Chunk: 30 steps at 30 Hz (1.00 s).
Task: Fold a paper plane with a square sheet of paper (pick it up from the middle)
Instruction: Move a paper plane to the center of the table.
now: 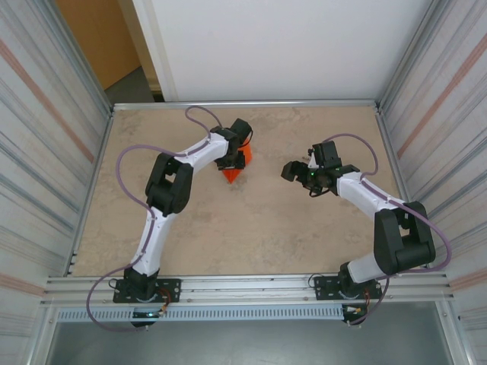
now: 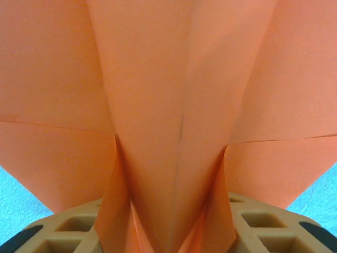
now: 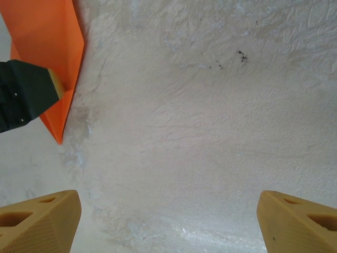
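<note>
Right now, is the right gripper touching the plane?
Apart. Top view shows bare table between the right gripper and the plane.

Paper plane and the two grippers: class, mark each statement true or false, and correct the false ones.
1. The paper plane is orange. True.
2. The right gripper holds the plane. False: its jaws stand wide open over bare table, apart from the plane.
3. In the left wrist view, the plane's folded layers run down between the left gripper's fingers. True.
4. The plane lies at the near edge of the table, beside the arm bases. False: it is out at the left gripper, in the far half of the table.
</note>
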### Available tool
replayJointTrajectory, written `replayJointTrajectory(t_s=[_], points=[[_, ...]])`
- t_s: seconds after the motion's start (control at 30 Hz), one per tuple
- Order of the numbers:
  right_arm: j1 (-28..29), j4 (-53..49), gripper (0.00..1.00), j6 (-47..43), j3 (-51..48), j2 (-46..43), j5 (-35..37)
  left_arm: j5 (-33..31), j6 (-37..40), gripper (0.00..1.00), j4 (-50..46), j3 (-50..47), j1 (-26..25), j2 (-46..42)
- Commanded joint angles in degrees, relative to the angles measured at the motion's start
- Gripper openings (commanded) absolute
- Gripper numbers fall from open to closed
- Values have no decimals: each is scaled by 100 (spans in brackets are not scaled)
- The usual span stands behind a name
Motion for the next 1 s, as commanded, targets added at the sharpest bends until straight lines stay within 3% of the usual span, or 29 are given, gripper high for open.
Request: replayJointTrajectory(t_s=[0.0,0.27,0.57,0.63,0.73,0.87,0.97], points=[[-59,-66,86,-35,-24,-113,57,11,-126,45,-277,-1,59,173],[-140,-170,86,147,-124,-457,731,114,-282,51,242,-515,54,-976],[-357,-432,91,-395,99,-1680,1946,-178,-362,61,982,-1927,128,-2857],[-357,-412,94,-658,148,-1878,2377,-297,-315,66,1306,-2512,228,-3371],[-367,-282,99,-990,119,-2100,3119,-646,-76,81,1887,-3557,406,-4184],[-449,-4,99,-1305,-68,-2117,3975,-1178,232,98,2376,-4801,702,-5104],[-566,348,99,-1534,-270,-2002,4292,-1500,422,99,2712,-5639,974,-5738]])
